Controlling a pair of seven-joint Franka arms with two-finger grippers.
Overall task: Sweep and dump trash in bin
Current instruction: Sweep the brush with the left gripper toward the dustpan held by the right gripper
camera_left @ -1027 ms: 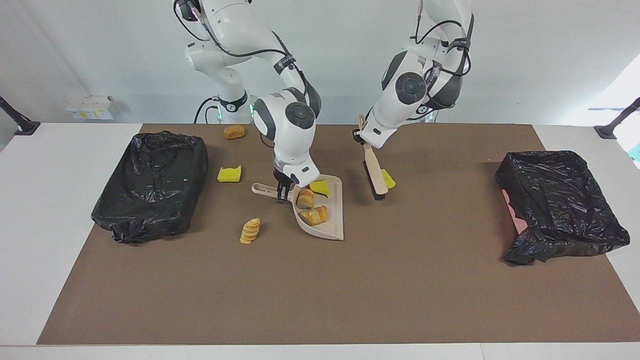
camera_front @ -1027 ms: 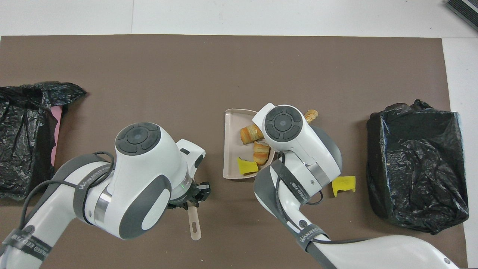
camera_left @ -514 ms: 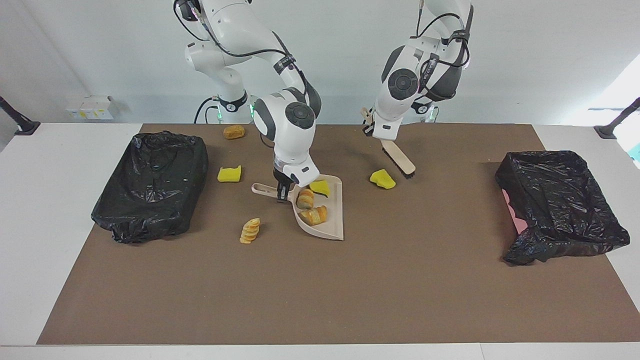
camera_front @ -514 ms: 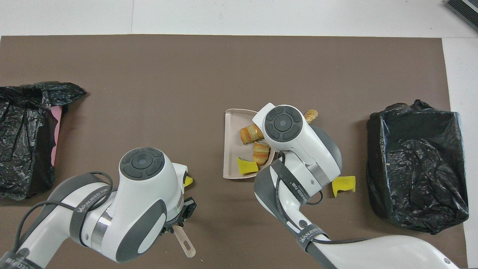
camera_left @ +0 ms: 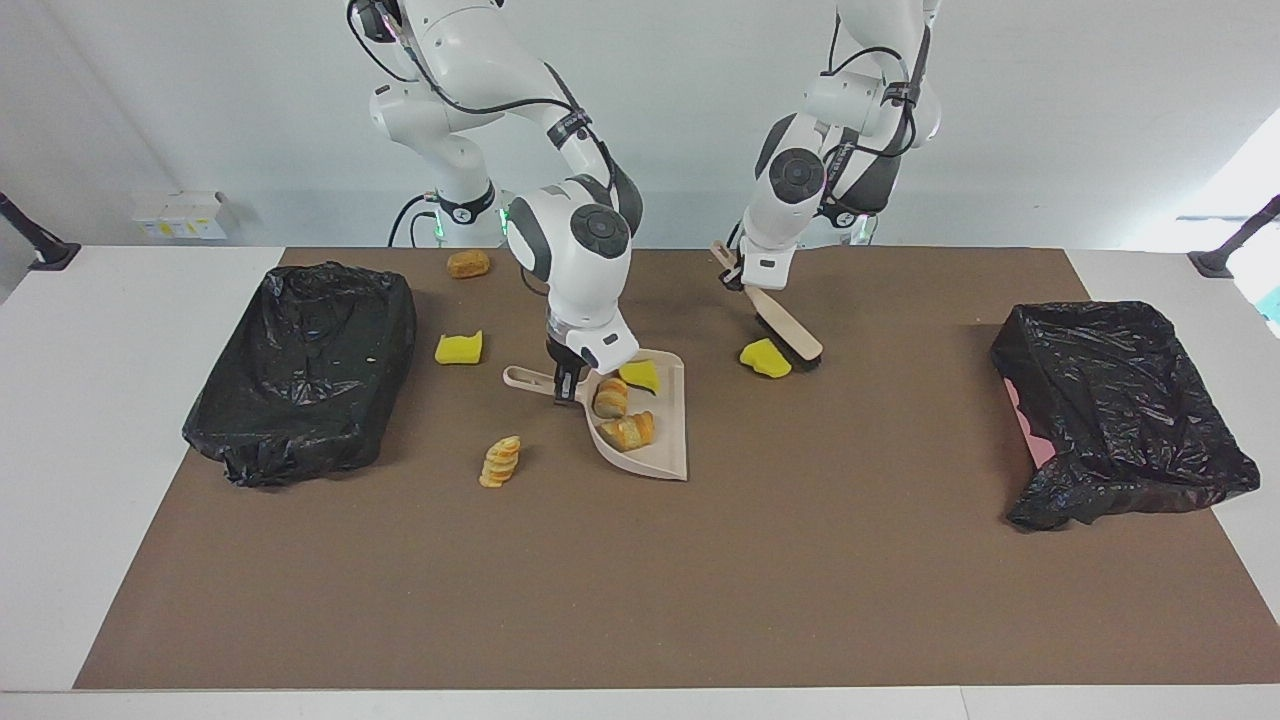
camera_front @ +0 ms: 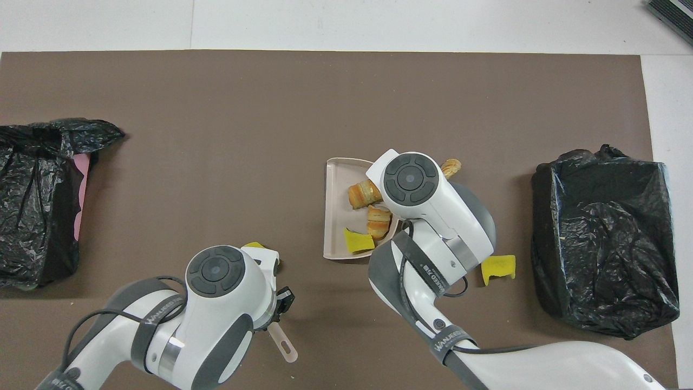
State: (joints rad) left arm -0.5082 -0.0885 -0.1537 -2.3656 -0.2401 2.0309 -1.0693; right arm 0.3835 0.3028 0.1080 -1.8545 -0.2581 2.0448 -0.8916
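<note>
Left gripper (camera_left: 748, 282) clamped on brush (camera_left: 788, 328), bristles down just beside yellow sponge wedge (camera_left: 764, 358), on its left-arm-end side. Dustpan (camera_left: 655, 425) lies toward right arm's end from wedge, mouth facing it, handle pinched in right gripper (camera_left: 566, 385). Brush long axis slants across that line, so I'd push wedge straight at pan mouth

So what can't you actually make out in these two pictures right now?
- Overhead view: the brush head, and most of the yellow sponge beside it, hidden under the left arm.
- Overhead view: the dustpan handle and right pincer, covered by the right arm.
- Both views: what lies inside the black-bagged bins, too dark.
</note>
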